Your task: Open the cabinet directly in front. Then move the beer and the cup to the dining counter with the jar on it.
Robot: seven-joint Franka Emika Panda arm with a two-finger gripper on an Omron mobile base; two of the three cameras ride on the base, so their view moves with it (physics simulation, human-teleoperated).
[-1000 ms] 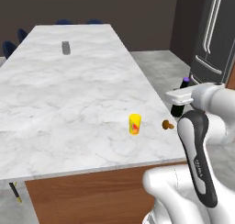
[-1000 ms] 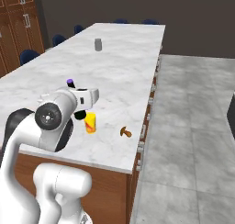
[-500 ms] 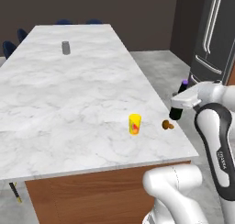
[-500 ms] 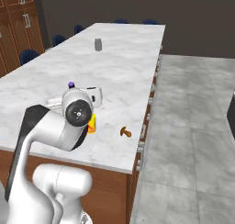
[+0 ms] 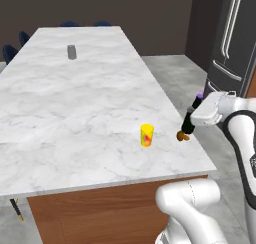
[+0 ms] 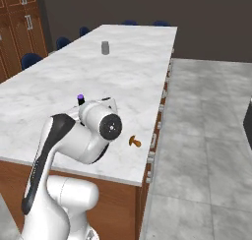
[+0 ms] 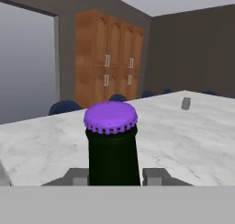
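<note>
gripper [image 7: 114, 177]: pinching the beer, one dark finger on each side of the bottle's neck, as the hand view shows; in the left base view it sits at the tabletop's right long edge, close to the near right corner.
beer [image 7: 113, 149]: upright in the gripper, dark glass with a purple cap on top; in the left base view its body [image 5: 189, 122] hangs along the tabletop's right edge and its cap is just above the white hand; in the right base view its cap [image 6: 80, 97] peeks out behind the arm. Whether its base touches the tabletop cannot be told.
small brown object [image 5: 182, 136]: lying on the tabletop just beside the bottle's lower end, close to the right edge; in the right base view it [image 6: 134, 142] lies near that edge, apart from the arm.
cup [image 5: 146, 135]: yellow with a red mark, upright on the tabletop, a little in from the right edge and toward the near end, near the brown object but not touching it.
tabletop [image 5: 75, 108]: white grey-veined marble on a wooden base, long, running away from the robot.
jar [image 5: 71, 52]: grey, upright near the far end of the tabletop, well apart from the cup; in the right base view it [image 6: 105, 47] is also toward the far end.
chairs [image 6: 30, 60]: dark blue seat backs along the left long edge and at the far end.
cabinet [image 7: 108, 58]: reddish-brown wooden doors against the far wall, seen in the hand view beyond the tabletop; doors look closed.
</note>
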